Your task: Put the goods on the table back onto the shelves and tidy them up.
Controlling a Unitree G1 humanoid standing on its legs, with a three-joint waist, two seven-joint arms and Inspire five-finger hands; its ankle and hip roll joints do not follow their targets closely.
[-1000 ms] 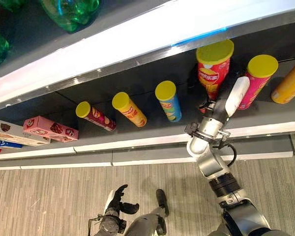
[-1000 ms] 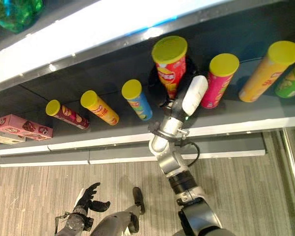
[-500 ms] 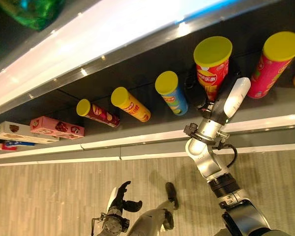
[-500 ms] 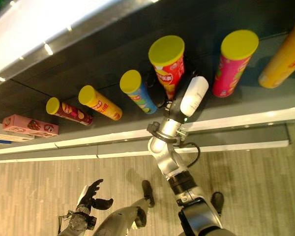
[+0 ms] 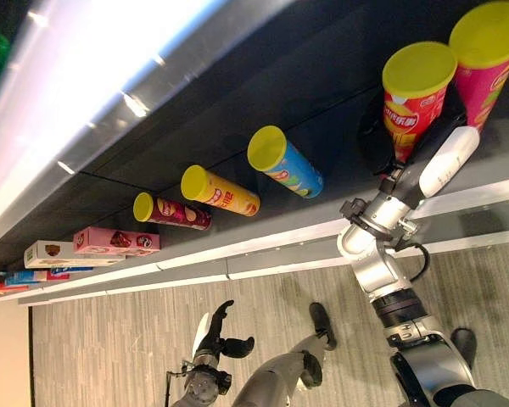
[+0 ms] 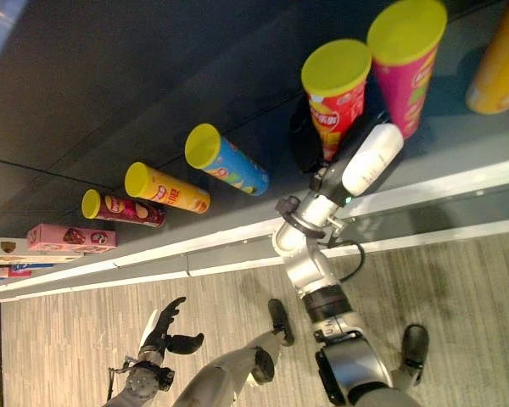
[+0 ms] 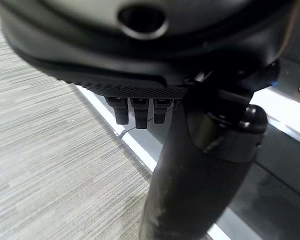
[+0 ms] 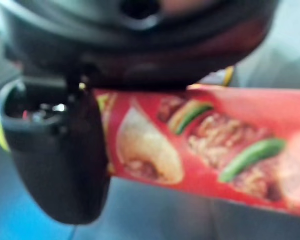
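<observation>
A red chip can (image 5: 414, 95) with a yellow lid stands upright on the dark shelf board (image 5: 339, 182), close beside a pink can (image 5: 489, 44). My right hand (image 5: 376, 142) is shut round the red can's lower part, the dark thumb on one side and the white-backed fingers (image 5: 446, 161) on the other. The right wrist view has the red can (image 8: 215, 145) pressed against the palm, with the thumb (image 8: 55, 155) beside it. My left hand (image 5: 217, 334) hangs low over the floor, fingers relaxed and holding nothing.
Along the same shelf stand a blue can (image 5: 285, 161), an orange can (image 5: 219, 190) and a dark red can (image 5: 170, 210), then a pink box (image 5: 115, 242) and a white box (image 5: 55, 253). The shelf's pale front edge (image 5: 263, 253) runs below them.
The whole picture has shifted and tilted, so the camera has moved. My right hand keeps its hold on the red can at the shelf. The left hand hangs as before.
</observation>
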